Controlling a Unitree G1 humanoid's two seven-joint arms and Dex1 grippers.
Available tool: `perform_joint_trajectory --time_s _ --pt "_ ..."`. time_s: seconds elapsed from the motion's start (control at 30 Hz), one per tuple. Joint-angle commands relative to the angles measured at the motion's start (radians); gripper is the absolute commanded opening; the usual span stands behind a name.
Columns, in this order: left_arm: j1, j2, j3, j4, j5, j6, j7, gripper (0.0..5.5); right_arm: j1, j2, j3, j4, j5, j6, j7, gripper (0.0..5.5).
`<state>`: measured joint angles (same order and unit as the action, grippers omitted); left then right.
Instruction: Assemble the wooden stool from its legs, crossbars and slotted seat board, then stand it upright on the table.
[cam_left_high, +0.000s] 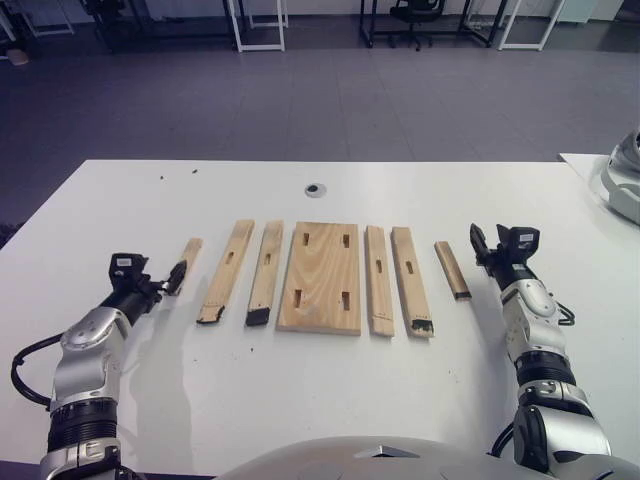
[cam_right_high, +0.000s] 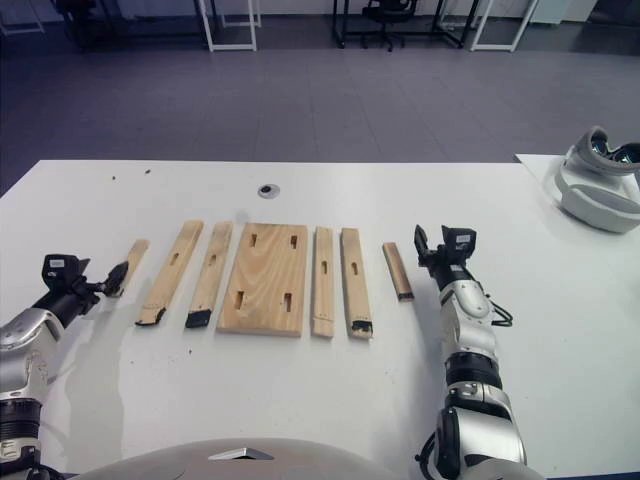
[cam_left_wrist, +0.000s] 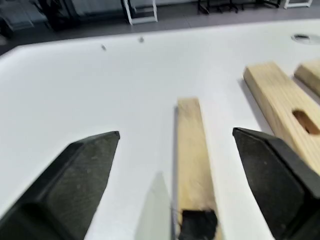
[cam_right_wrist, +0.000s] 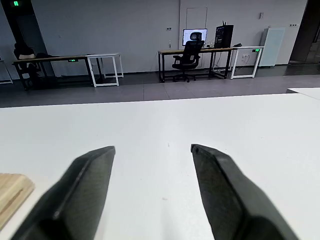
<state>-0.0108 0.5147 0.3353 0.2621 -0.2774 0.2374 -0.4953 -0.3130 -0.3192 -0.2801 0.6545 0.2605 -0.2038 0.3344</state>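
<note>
The slotted seat board lies flat mid-table. Two long legs lie to its left and two more to its right, all parallel. A short crossbar lies at the far left, another crossbar at the far right. My left gripper sits low at the left crossbar's near end, open, its fingers straddling the crossbar without closing on it. My right gripper stands open just right of the right crossbar, holding nothing.
A round grommet hole sits behind the seat board. A white headset rests on the neighbouring table at the right. A dark cable loops beside my right forearm. Bare white tabletop surrounds the parts.
</note>
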Motion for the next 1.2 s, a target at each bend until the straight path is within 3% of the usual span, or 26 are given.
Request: perform_joint_trajectory --time_s 0.03,0.37,0.5,0.63,0.83,0.97,1.2 --pt "0.026 0.005 -0.025 0.026 0.018 0.048 -0.001 3.54 -0.004 -0.004 0.006 0.003 -0.016 0.017 -0.010 2.88" --pt "0.034 0.013 -0.046 0.026 0.031 0.063 -0.011 1.82 -0.012 -0.001 0.014 0.006 -0.034 0.029 -0.015 2.88" --pt "0.021 0.008 -0.043 0.055 0.052 -0.045 0.005 1.29 -0.026 0.007 0.032 -0.047 -0.007 0.085 0.033 2.88" --pt "-0.112 -0.038 0.001 -0.038 -0.014 -0.162 0.038 1.29 -0.087 0.059 0.070 -0.315 0.186 0.332 0.153 2.88" --pt "-0.393 -0.230 -0.288 -0.221 0.004 -0.236 -0.045 1.29 -0.323 0.221 0.081 -0.581 0.599 0.751 0.095 2.88" --pt "-0.447 -0.276 -0.375 -0.278 0.039 -0.300 -0.069 1.29 -0.372 0.286 0.074 -0.631 0.709 0.849 0.025 2.88" --pt "-0.420 -0.255 -0.446 -0.301 0.104 -0.373 -0.105 1.29 -0.388 0.327 0.037 -0.652 0.798 0.895 -0.051 2.88"
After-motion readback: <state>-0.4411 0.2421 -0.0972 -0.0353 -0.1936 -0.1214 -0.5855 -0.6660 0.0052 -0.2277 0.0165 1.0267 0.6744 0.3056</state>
